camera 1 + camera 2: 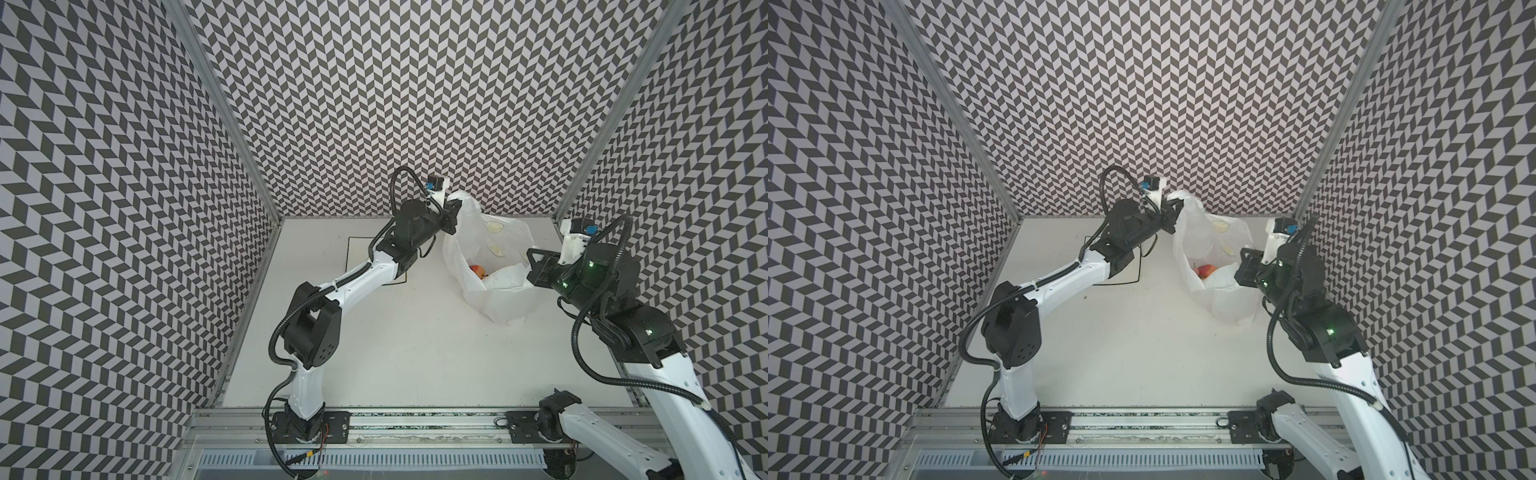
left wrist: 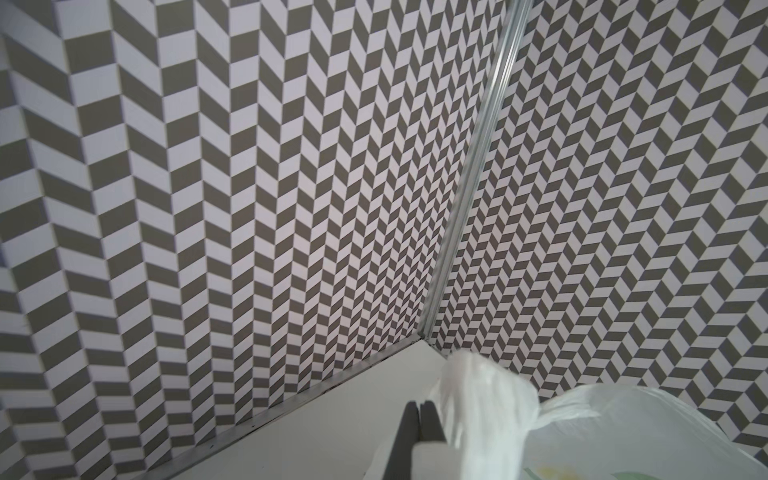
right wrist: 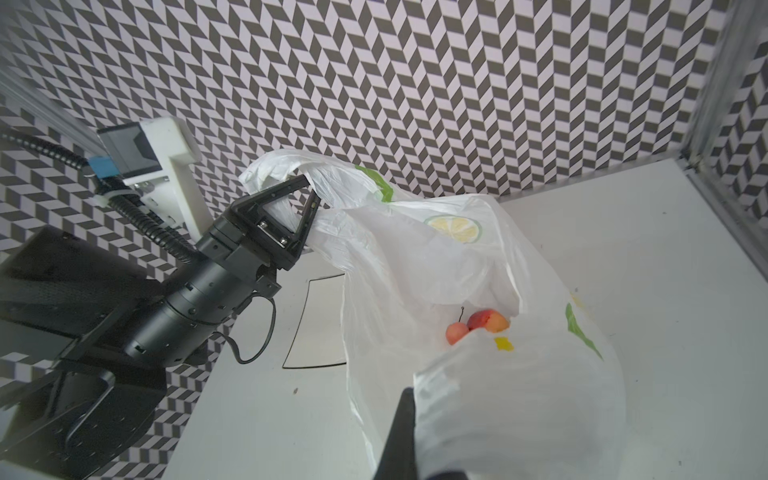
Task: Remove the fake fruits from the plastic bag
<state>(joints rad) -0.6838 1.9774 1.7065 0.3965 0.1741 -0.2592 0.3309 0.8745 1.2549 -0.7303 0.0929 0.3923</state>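
While the left claw point(image 3: 309, 189) and right claw point(image 1: 532, 261) each clamp its rim, the bag point(image 1: 498, 299) stands between them on the counter point(image 1: 374, 353), mouth upward, stretched claw to claw; only two fruits point(image 3: 486, 321) show inside.

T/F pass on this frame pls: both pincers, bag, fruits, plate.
1. The left pincer is shut on a handle of the plastic bag. True.
2. The right pincer hangs open, clear of the bag. False: it is shut on the bag's near rim.
3. Fake fruits lie on the plate. False: the two in view, a cherry and a larger red-orange fruit, sit inside the bag. The part of the plate that shows is bare.
4. The bag's mouth is spread between the two pincers. True.
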